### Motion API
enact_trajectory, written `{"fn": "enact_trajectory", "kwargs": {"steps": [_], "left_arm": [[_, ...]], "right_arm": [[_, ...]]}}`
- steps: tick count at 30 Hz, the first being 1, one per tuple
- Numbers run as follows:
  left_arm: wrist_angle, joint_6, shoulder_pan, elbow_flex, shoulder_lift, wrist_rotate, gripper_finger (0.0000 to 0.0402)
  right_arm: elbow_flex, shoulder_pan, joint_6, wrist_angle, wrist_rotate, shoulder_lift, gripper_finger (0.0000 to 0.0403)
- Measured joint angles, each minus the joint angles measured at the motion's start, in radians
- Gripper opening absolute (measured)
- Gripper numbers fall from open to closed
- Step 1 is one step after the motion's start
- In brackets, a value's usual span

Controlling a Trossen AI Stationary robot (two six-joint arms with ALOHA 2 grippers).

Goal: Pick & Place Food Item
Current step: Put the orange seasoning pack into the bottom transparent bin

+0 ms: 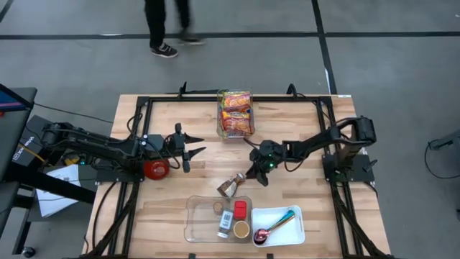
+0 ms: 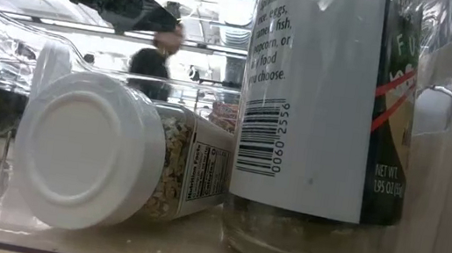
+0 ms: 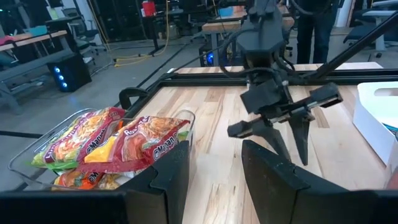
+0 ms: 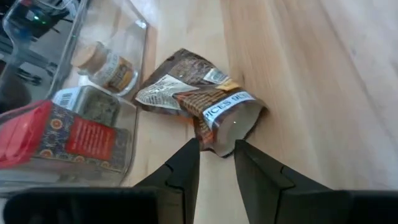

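Right gripper (image 4: pixel 216 163) is moving low over the table with its two fingers a little apart, nothing pinched between them. Right past the fingertips lies the spice packet (image 4: pixel 202 99), a crumpled brown pouch flat on the wood; whether the fingertips touch it, I can't tell. From above, the same gripper (image 1: pixel 257 173) is mid-table and the packet (image 1: pixel 231 185) is just beside it, lying right outside the clear bin's (image 1: pixel 194 219) far edge.

That bin holds a few things: a red box (image 4: pixel 59 134), a clear jar with a printed label (image 4: pixel 93 102) lying next to it, and a smaller jar with a tan lid (image 4: pixel 106 65) standing upright. A white tray (image 1: pixel 291 229) touches the bin on the right-arm side, with a shiny spoon (image 1: pixel 277 223) in it.

Left gripper (image 1: pixel 190 147) hovers over the left half of the table, fingers apart and holding nothing. Its wrist view looks across at the right arm and at a clear container (image 3: pixel 37 146) stuffed with noodle packets (image 3: pixel 118 140), which stands at the far edge of the table.

A person's legs (image 1: pixel 167 25) show on the floor beyond the table.
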Motion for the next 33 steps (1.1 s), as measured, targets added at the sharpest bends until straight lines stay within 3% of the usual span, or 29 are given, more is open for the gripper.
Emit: {"fn": "enact_trajectory", "kwargs": {"steps": [10,33], "left_arm": [[-0.009,0.001,0.000,0.000,0.000,0.004,0.0140],[-0.026,0.001,-0.001,0.000,0.000,0.007,0.0140]], "right_arm": [[0.046,0.000,0.027,0.079,-0.052,0.114,0.0095],[0.051,-0.024,0.051,0.099,-0.038,0.115,0.0095]]}}
